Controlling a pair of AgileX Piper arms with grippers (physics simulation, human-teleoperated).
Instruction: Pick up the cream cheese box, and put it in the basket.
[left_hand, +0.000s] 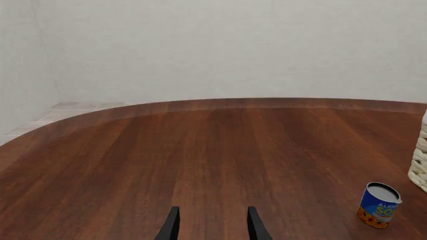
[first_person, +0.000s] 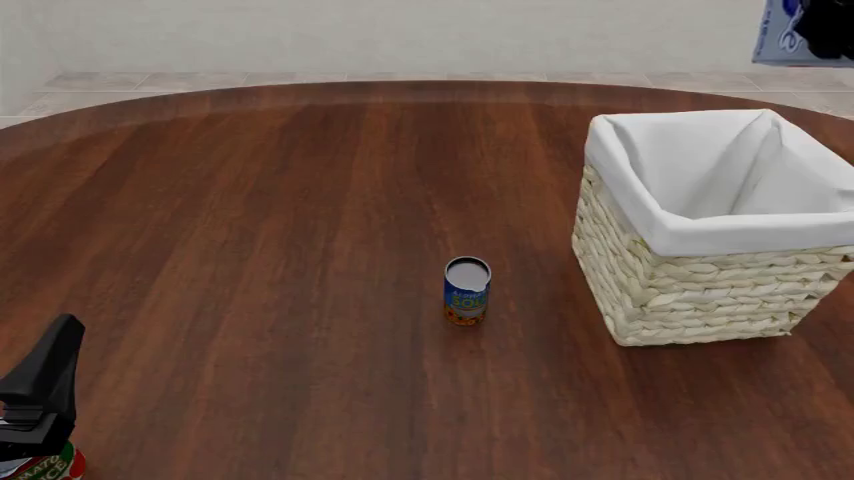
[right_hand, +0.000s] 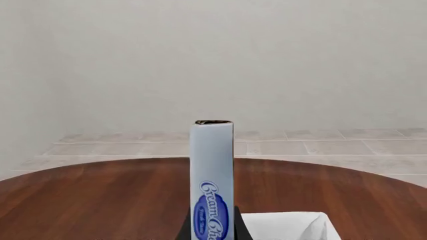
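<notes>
Box (right_hand: 211, 175) sits clamped on edge between my right gripper's (right_hand: 211, 227) 2 fingers, high over the basket (first_person: 707, 270). It looks light and stiff, its glossy sides maybe slippery, so I'd keep hold across its thin faces. My left gripper (left_hand: 212, 225) is open, empty.

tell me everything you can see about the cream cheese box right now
The cream cheese box is a slim, pale silvery-blue carton with a dark blue oval logo and white script lettering. In the right wrist view it stands on end, narrow face to the camera, clamped between the fingers of the right gripper, lifted off the table with the basket's white lining just below. In the front view only a corner shows at the top right edge.
</notes>
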